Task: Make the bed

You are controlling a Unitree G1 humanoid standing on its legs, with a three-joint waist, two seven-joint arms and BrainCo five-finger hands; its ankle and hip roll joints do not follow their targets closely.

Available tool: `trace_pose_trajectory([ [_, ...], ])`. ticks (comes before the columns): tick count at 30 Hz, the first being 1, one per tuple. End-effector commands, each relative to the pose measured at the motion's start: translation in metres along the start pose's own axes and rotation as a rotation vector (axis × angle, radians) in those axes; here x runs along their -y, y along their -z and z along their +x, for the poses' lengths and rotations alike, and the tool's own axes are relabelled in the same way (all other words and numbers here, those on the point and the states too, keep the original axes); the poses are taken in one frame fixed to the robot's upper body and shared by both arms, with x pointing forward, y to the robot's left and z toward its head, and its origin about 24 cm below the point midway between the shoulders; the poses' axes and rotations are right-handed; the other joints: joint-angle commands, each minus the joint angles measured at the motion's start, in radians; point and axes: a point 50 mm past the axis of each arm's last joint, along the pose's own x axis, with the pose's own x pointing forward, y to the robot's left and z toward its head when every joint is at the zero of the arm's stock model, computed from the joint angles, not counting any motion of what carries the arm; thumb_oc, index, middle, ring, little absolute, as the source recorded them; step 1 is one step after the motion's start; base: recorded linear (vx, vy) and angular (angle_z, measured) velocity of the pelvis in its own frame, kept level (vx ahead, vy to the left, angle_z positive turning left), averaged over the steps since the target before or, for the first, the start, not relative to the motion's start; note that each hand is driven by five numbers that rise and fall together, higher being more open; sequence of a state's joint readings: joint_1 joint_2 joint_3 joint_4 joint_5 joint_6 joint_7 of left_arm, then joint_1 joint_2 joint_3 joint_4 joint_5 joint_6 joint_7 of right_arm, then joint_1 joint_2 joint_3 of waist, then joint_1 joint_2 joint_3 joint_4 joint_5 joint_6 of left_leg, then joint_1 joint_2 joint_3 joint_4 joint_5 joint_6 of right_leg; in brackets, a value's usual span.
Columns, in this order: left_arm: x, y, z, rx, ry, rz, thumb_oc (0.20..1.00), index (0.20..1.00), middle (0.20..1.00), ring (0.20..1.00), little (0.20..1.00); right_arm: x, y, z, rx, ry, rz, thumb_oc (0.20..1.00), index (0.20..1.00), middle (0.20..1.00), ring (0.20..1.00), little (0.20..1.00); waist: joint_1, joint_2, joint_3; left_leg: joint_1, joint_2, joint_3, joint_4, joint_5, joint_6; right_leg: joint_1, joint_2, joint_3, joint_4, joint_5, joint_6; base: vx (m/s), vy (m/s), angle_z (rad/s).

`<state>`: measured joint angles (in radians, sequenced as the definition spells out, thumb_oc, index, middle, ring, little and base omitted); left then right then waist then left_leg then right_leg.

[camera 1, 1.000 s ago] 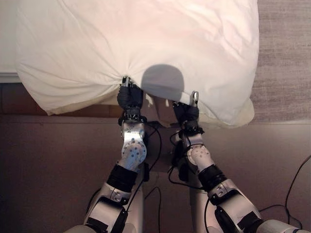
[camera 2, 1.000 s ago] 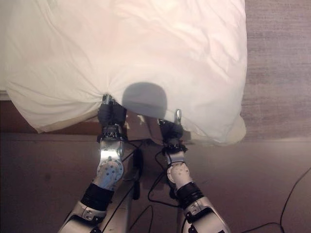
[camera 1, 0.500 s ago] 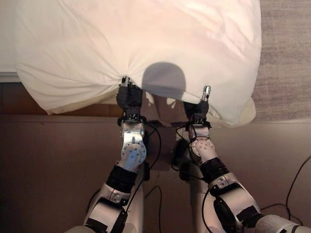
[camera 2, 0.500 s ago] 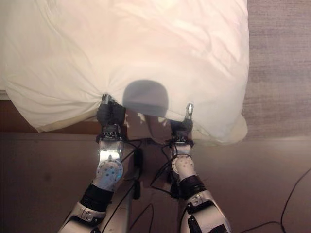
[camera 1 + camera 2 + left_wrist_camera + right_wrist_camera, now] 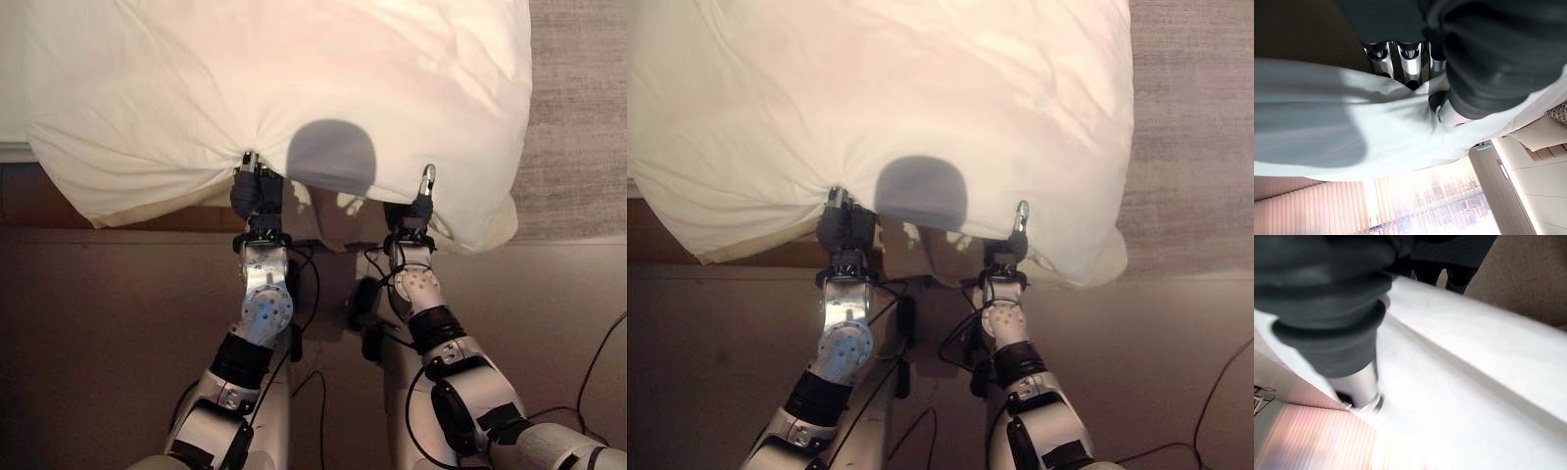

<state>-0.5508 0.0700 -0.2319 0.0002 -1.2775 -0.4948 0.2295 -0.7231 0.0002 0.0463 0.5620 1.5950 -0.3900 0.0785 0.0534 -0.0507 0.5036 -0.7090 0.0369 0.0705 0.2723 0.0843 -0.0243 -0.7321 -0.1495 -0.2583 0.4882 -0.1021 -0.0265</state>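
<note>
Left eye view: pillow (image 5: 284, 88) lies long side left-right; left robot hand (image 5: 257, 193) pinches its edge, right robot hand (image 5: 413, 208) unclear.

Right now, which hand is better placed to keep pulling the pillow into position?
The left hand: its fingers pinch a gathered fold of the pillow. The right hand only touches the pillow's edge, one finger sticking up.

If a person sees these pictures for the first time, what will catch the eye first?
A big white pillow takes up the upper part of the eye views. The left hand pinches its near edge, bunching the cloth into folds. The right hand is at the same edge, further right, one finger up against the pillow.
</note>
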Motion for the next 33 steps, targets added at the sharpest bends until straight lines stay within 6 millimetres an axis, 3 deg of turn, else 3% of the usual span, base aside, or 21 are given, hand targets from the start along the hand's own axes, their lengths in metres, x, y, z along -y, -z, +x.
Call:
trace_pose_trajectory([
  [1, 0.044, -0.069, -0.002, 0.364, 0.252, -0.024, 0.2, 0.2, 0.2, 0.2, 0.2, 0.023, -0.113, -0.009, 0.427, 0.075, -0.033, 0.2, 0.2, 0.2, 0.2, 0.2, -0.011, 0.063, -0.133, -0.034, -0.014, -0.001, 0.05, -0.079, 0.004, -0.002, -0.032, 0.015, -0.126, 0.086, 0.142, 0.0, 0.0, 0.0],
  [5, 0.042, -0.07, -0.002, 0.37, 0.24, -0.035, 0.2, 0.2, 0.2, 0.2, 0.2, 0.019, -0.112, -0.011, 0.43, 0.05, -0.028, 0.2, 0.2, 0.2, 0.2, 0.2, -0.015, 0.061, -0.136, -0.032, -0.014, -0.001, 0.049, -0.078, 0.003, -0.002, -0.032, 0.015, -0.127, 0.086, 0.143, 0.0, 0.0, 0.0],
  [12, 0.025, -0.07, -0.002, 0.37, 0.156, -0.028, 0.2, 0.2, 0.2, 0.2, 0.2, -0.004, -0.096, -0.025, 0.418, -0.108, 0.019, 0.2, 0.2, 0.2, 0.2, 0.2, -0.028, 0.059, -0.142, -0.022, -0.012, 0.003, 0.047, -0.084, 0.001, 0.004, -0.029, 0.02, -0.125, 0.08, 0.144, 0.0, 0.0, 0.0],
  [13, 0.021, -0.071, -0.003, 0.368, 0.14, -0.023, 0.363, 0.363, 0.363, 0.363, 0.363, -0.008, -0.093, -0.028, 0.41, -0.137, 0.025, 0.2, 0.2, 0.2, 0.2, 0.2, -0.031, 0.057, -0.143, -0.026, -0.013, 0.005, 0.046, -0.077, 0.003, 0.001, -0.029, 0.02, -0.127, 0.086, 0.141, 0.0, 0.0, 0.0],
  [14, 0.016, -0.071, -0.004, 0.362, 0.124, -0.019, 1.0, 1.0, 1.0, 1.0, 1.0, -0.011, -0.091, -0.03, 0.405, -0.156, 0.022, 0.2, 0.2, 0.2, 0.2, 0.2, -0.033, 0.056, -0.143, -0.022, -0.012, 0.006, 0.047, -0.084, 0.002, 0.004, -0.028, 0.02, -0.126, 0.08, 0.143, 0.0, 0.0, 0.0],
  [19, -0.006, -0.07, -0.01, 0.326, 0.054, -0.012, 1.0, 1.0, 1.0, 1.0, 1.0, -0.032, -0.085, -0.041, 0.387, -0.275, 0.029, 0.2, 0.2, 0.2, 0.2, 0.2, -0.04, 0.052, -0.148, -0.022, -0.017, 0.008, 0.036, -0.076, 0.006, 0.004, -0.025, 0.023, -0.138, 0.091, 0.142, 0.0, 0.0, 0.0],
  [22, -0.031, -0.064, -0.021, 0.254, -0.021, 0.001, 1.0, 1.0, 1.0, 1.0, 1.0, -0.061, -0.077, -0.054, 0.348, -0.444, 0.031, 0.2, 0.2, 0.2, 0.2, 0.2, -0.041, 0.051, -0.139, -0.016, -0.016, 0.009, 0.034, -0.076, 0.004, 0.008, -0.023, 0.029, -0.138, 0.092, 0.141, 0.0, 0.0, 0.0],
  [23, -0.031, -0.064, -0.021, 0.254, -0.021, 0.001, 1.0, 1.0, 1.0, 1.0, 1.0, -0.061, -0.077, -0.054, 0.348, -0.444, 0.031, 0.2, 0.2, 0.2, 0.2, 0.2, -0.041, 0.051, -0.14, -0.016, -0.016, 0.009, 0.034, -0.076, 0.004, 0.008, -0.023, 0.029, -0.138, 0.092, 0.141, 0.0, 0.0, 0.0],
  [24, -0.048, -0.055, -0.03, 0.187, -0.087, 0.018, 1.0, 1.0, 1.0, 1.0, 1.0, -0.079, -0.07, -0.063, 0.314, -0.541, 0.019, 0.2, 0.2, 0.2, 0.2, 0.2, -0.042, 0.049, -0.135, -0.014, -0.015, 0.013, 0.031, -0.073, 0.004, 0.008, -0.022, 0.03, -0.14, 0.095, 0.14, 0.0, 0.0, 0.0],
  [25, -0.048, -0.055, -0.031, 0.186, -0.088, 0.018, 1.0, 1.0, 1.0, 1.0, 1.0, -0.079, -0.07, -0.063, 0.314, -0.539, 0.018, 0.2, 0.2, 0.2, 0.2, 0.2, -0.042, 0.048, -0.136, -0.013, -0.015, 0.013, 0.031, -0.073, 0.004, 0.008, -0.022, 0.031, -0.14, 0.095, 0.14, 0.0, 0.0, 0.0],
  [28, -0.068, -0.039, -0.042, 0.088, -0.163, 0.013, 1.0, 1.0, 1.0, 1.0, 1.0, -0.104, -0.058, -0.073, 0.25, -0.673, 0.019, 0.2, 0.2, 0.2, 0.2, 0.2, -0.044, 0.044, -0.13, -0.012, -0.014, 0.018, 0.032, -0.072, 0.007, 0.007, -0.021, 0.034, -0.137, 0.099, 0.139, 0.0, 0.0, 0.0],
  [33, -0.078, -0.021, -0.051, -0.01, -0.22, 0.012, 1.0, 1.0, 1.0, 1.0, 1.0, -0.125, -0.046, -0.081, 0.182, -0.778, 0.032, 0.2, 0.2, 0.2, 0.2, 0.2, -0.05, 0.037, -0.126, -0.012, -0.011, 0.026, 0.037, -0.072, 0.009, 0.008, -0.021, 0.037, -0.139, 0.103, 0.137, -0.01, 0.001, -0.03],
])
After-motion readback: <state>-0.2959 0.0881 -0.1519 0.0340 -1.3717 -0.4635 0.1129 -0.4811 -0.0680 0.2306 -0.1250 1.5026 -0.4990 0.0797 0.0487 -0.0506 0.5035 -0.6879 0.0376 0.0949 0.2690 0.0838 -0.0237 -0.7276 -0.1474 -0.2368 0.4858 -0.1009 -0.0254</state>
